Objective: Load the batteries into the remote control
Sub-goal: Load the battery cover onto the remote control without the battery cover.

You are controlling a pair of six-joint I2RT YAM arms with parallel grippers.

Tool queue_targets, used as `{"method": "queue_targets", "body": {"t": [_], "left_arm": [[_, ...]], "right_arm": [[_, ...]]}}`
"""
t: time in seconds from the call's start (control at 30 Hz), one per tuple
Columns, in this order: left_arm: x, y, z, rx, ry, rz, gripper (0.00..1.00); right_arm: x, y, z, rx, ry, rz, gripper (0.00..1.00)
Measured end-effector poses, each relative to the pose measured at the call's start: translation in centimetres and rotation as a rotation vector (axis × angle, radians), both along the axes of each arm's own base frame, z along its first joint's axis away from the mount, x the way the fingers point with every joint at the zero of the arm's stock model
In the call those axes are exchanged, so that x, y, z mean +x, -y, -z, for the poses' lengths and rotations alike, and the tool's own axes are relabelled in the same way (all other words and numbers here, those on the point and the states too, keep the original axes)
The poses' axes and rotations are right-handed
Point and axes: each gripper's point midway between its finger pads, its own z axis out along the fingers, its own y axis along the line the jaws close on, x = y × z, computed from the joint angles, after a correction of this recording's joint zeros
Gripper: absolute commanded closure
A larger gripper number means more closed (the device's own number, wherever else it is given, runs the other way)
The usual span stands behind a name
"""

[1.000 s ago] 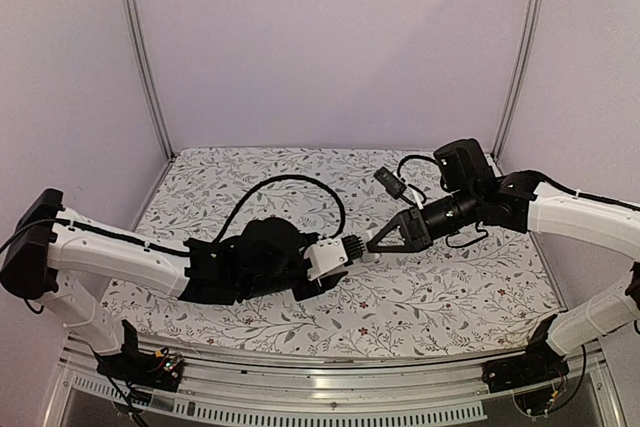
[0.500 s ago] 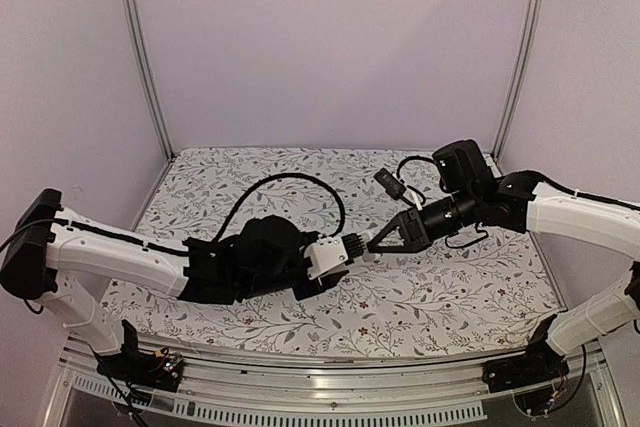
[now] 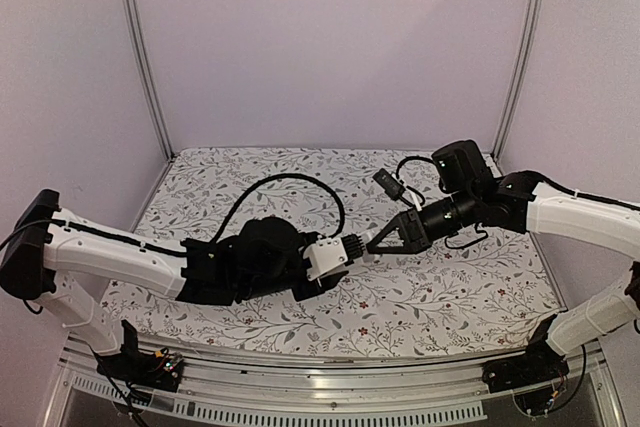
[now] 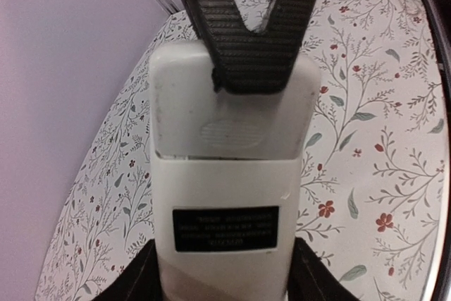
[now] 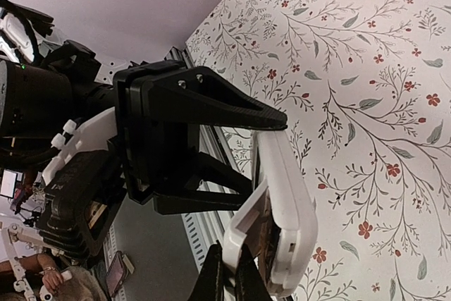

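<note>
The remote control (image 4: pixel 222 188) hangs above the table with its white back and black label facing the left wrist camera. My left gripper (image 4: pixel 222 276) is shut on its lower end, one finger on each side. A white battery cover (image 5: pixel 243 227) is tilted away from the remote control's (image 5: pixel 290 188) far end, leaving a gap. My right gripper (image 5: pixel 227 276) is shut on the edge of that cover. From above, the right gripper (image 3: pixel 373 243) and left gripper (image 3: pixel 345 250) meet tip to tip at mid-table. The batteries are out of view.
A floral cloth (image 3: pixel 450 287) covers the table. Purple walls and metal posts (image 3: pixel 140 57) close in the back and sides. A black cable (image 3: pixel 290 182) loops above the left arm. A metal rail (image 3: pixel 330 372) runs along the near edge.
</note>
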Motion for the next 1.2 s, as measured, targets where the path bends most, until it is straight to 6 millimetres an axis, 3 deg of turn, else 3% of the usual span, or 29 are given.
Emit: {"method": "queue_targets", "body": {"t": [0.7,1.2], "left_arm": [[-1.5,0.4,0.1,-0.056,-0.101,0.031,1.0],[-2.0,0.5,0.4,-0.065,-0.15,0.029,1.0]], "right_arm": [[0.8,0.2,-0.4,-0.045,0.04,0.041,0.81],[1.8,1.2,0.5,-0.124,0.064,0.104,0.61]]}}
